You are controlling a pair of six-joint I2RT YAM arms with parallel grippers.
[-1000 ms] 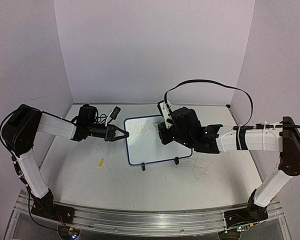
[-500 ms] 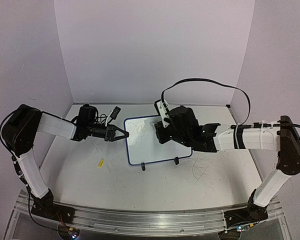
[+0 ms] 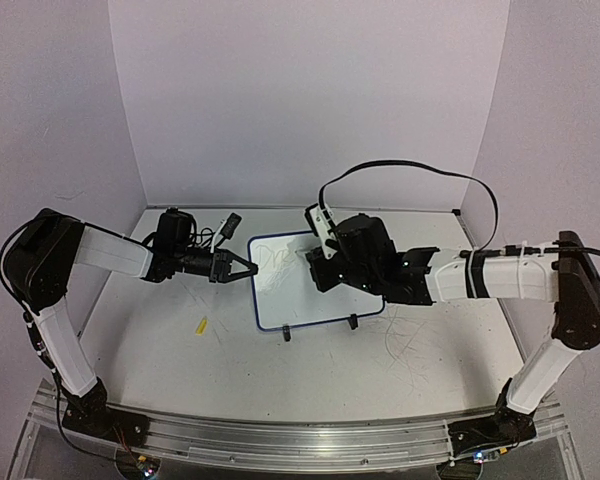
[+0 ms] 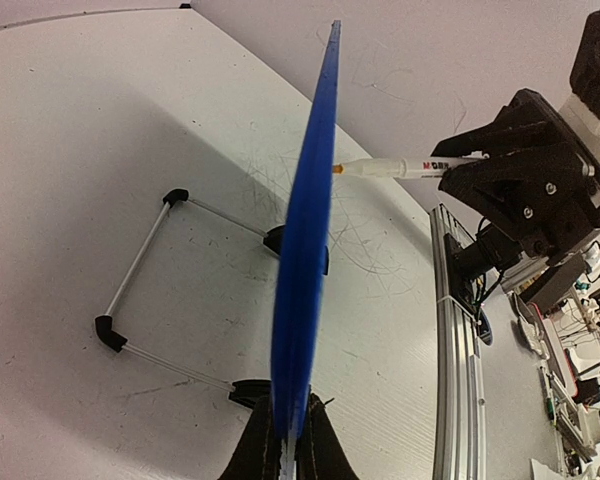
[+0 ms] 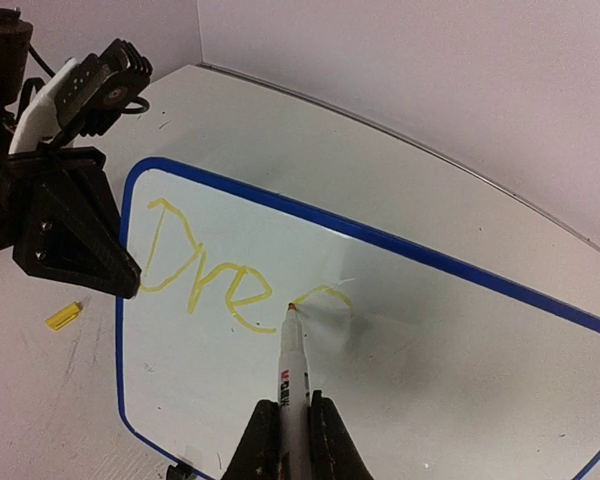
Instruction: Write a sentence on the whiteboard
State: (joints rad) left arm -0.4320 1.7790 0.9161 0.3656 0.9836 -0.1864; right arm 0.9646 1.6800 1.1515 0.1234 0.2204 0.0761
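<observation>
The whiteboard (image 3: 290, 290), white with a blue rim, stands tilted on its wire stand mid-table. My left gripper (image 3: 248, 268) is shut on its left edge, seen edge-on in the left wrist view (image 4: 305, 290). My right gripper (image 5: 290, 430) is shut on a white marker (image 5: 292, 375) whose tip touches the board face (image 5: 430, 380). The sentence (image 5: 215, 265) reads "Dre" in yellow, with the top arc of a further letter beside the tip. The marker also shows in the left wrist view (image 4: 410, 166), tip at the board.
A yellow marker cap (image 3: 201, 324) lies on the table left of the board, also visible in the right wrist view (image 5: 64, 316). Grey scribbles (image 3: 405, 350) mark the tabletop at right. The wire stand (image 4: 145, 290) sits behind the board and its black clip feet stick out in front of the lower edge.
My right gripper has moved a little left along the board with the marker. The left gripper and board have not moved.
</observation>
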